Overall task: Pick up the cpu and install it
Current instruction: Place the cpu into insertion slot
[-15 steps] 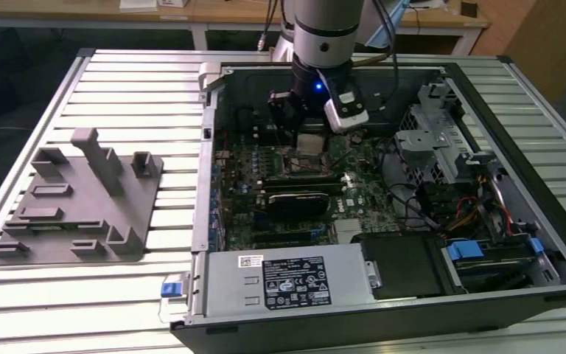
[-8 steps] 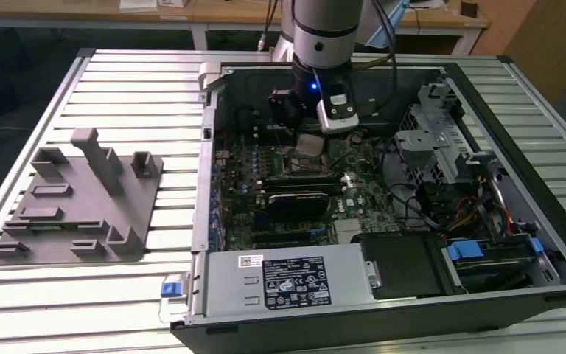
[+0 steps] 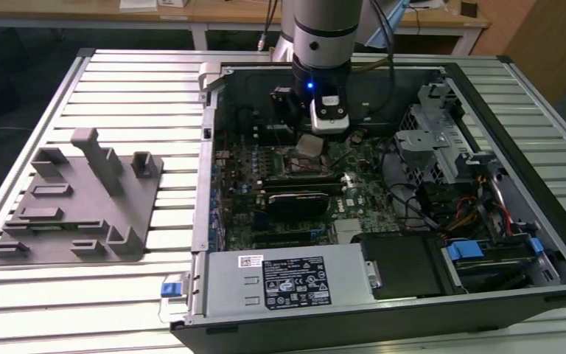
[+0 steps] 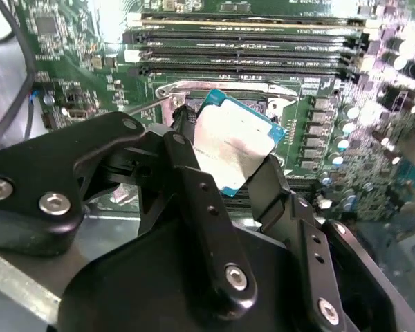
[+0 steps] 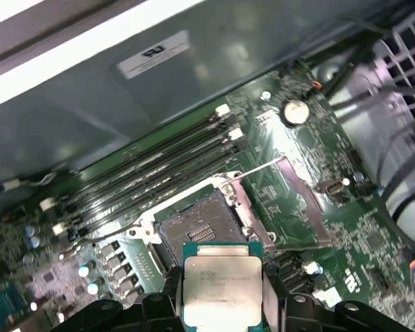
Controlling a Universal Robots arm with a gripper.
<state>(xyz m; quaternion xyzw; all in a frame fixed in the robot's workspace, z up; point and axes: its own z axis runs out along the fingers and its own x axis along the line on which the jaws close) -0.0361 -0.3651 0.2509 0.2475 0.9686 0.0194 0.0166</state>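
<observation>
Your end effector (image 4: 227,158) pinches the cpu (image 5: 223,282) by its edges | cpu hangs clear of the motherboard (image 5: 290,173); near the open socket (image 5: 197,232)

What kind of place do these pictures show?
Probably a robotics lab: an open computer case lies on a slatted metal table, wooden desks stand behind, and the pincer holds the cpu over the motherboard.

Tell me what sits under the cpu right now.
The cpu, held in the gripper, hangs over the open socket on the motherboard; the socket's dark contact field shows. Part of the socket is hidden behind the cpu.
</observation>
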